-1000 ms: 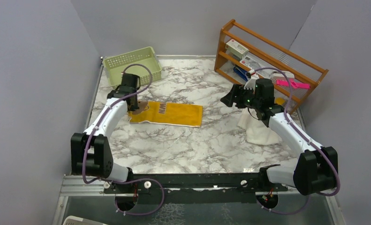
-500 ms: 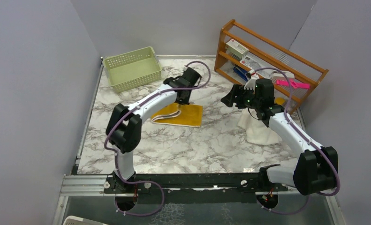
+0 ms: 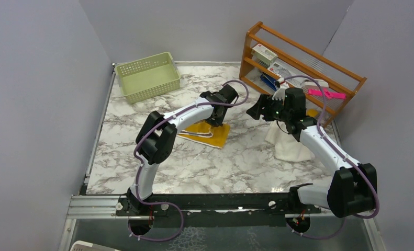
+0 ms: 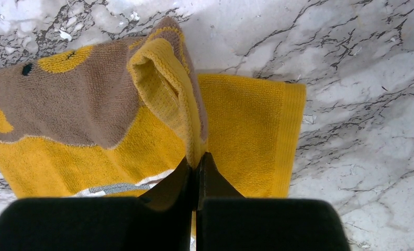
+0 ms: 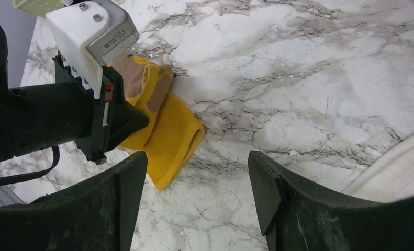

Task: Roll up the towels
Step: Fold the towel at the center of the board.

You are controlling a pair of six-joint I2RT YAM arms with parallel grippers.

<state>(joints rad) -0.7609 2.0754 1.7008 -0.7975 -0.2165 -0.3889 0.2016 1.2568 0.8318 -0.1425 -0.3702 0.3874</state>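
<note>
The marble table is taken up at its right edge by the cream-white towel, heaped under the right arm. Near the middle, the mustard-yellow towel is laid folded over, tan reverse shown. Its raised edge is pinched between the pressed-together fingers of the left gripper, the rest spread beneath. The right gripper is held spread and empty nearby.

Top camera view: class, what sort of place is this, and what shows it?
Likely a robotics lab test cell, not a home: the left arm and right arm bolted to a rail, plain grey partition walls, and a marble-patterned table.
</note>
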